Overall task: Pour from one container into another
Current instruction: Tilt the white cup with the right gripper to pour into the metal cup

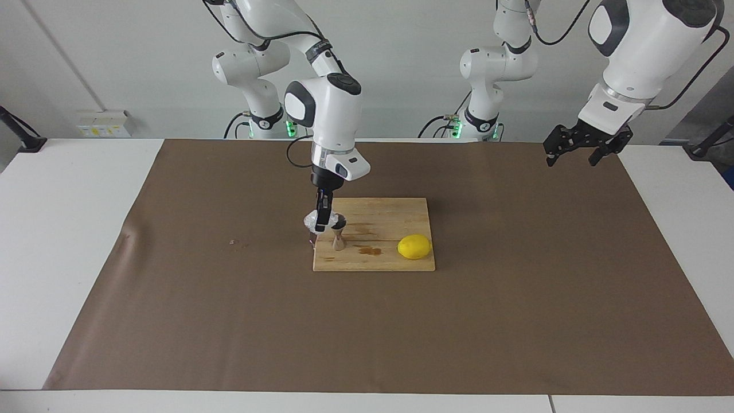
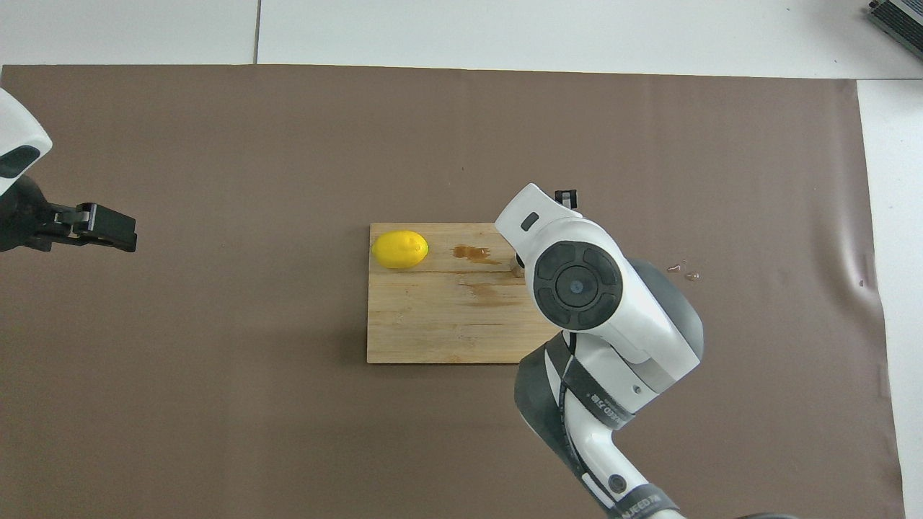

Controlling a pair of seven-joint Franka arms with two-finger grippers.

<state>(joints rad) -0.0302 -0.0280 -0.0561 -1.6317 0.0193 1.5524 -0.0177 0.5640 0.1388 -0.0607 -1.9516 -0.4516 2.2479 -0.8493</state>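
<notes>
The right gripper [image 1: 321, 225] hangs at a tilt over the right arm's end of the wooden cutting board [image 1: 395, 258], its fingers pinched on the crinkled white cup [image 1: 312, 222]. The cup sits between the fingertips, lifted off the board and leaning toward the steel jigger [image 1: 338, 232]. The jigger stands upright on the board directly beside the gripper, on the side toward the left arm, and the cup's rim meets or nearly meets the jigger's top; whether they touch cannot be made out. In the overhead view the right arm's wrist covers the cup entirely, and only a sliver of the jigger [image 2: 517, 268] peeps out at its edge.

Further from the right gripper, toward the left arm's end of the board, lies a yellow lemon [image 1: 414, 246], with a small brown spill [image 1: 370, 250] on the wood between it and the jigger. A few droplets [image 2: 683, 272] sit on the brown mat [image 1: 516, 321] off the board's end on the right arm's side.

The left gripper [image 1: 579, 150] waits in the air over the mat's edge at the left arm's end of the table, well apart from cup and jigger, its fingers spread and holding nothing.
</notes>
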